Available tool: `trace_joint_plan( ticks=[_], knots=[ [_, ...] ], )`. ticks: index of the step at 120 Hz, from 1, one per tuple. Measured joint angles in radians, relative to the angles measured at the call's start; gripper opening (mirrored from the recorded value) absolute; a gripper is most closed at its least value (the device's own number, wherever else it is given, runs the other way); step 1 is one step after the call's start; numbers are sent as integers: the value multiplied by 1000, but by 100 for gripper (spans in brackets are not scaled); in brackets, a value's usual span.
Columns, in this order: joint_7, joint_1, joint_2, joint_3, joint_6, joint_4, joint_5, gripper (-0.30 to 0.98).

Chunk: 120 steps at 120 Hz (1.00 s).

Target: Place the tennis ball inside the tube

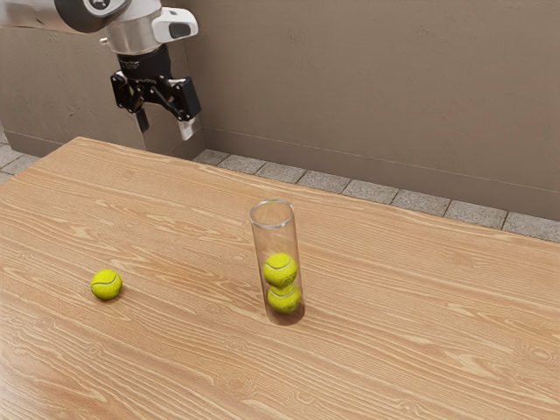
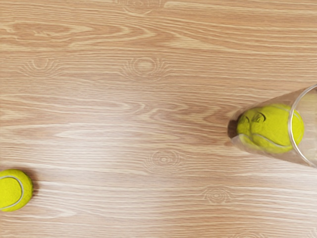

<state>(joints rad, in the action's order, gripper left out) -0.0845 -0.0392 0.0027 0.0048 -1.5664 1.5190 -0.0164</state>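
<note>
Wooden table (image 1: pixel 192 367), exterior view: is forming the work surface.
Gripper (image 1: pixel 164 125): is hovering empty, fingers apart.
Loose tennis ball (image 1: pixel 107 284): is resting well apart from the tube (image 1: pixel 269 241); I am expecting rolling if one finger is touching first.
Tube contents: two balls (image 1: pixel 280 269) are sitting inside.
Rim (image 2: pixel 290 134), wrist view: is leaving little margin; off-centre release is risking a bounce, low carrying a toppled tube.

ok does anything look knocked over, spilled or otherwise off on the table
No, nothing stands out. The clear tube stands upright with two balls stacked inside, no damage visible, and the loose tennis ball simply rests on the table.
</note>
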Motion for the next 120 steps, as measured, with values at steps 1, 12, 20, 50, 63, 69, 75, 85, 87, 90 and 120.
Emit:
trace_joint_plan(
  ticks=[1, 12, 20, 50, 63, 69, 75, 85, 87, 90, 120],
  knots=[
    [0, 0, 0, 0, 0, 0, 0, 69],
    [1, 2, -1, 0, 0, 2, -1, 69],
    [2, 3, -5, 0, 1, 10, -1, 69],
    [3, 73, -219, -1, -43, 341, -4, 69],
    [3, 141, -260, -1, -118, 507, -5, 69],
    [3, 162, -264, 0, -160, 563, -5, 69],
    [3, 186, -265, 0, -206, 615, -5, 69],
    [4, 226, -269, -1, -294, 705, -5, 69],
    [4, 231, -269, -1, -311, 719, -6, 69],
    [3, 237, -268, -1, -337, 738, -7, 69],
    [26, 294, -198, -1, -564, 816, -21, 69]
  ],
)
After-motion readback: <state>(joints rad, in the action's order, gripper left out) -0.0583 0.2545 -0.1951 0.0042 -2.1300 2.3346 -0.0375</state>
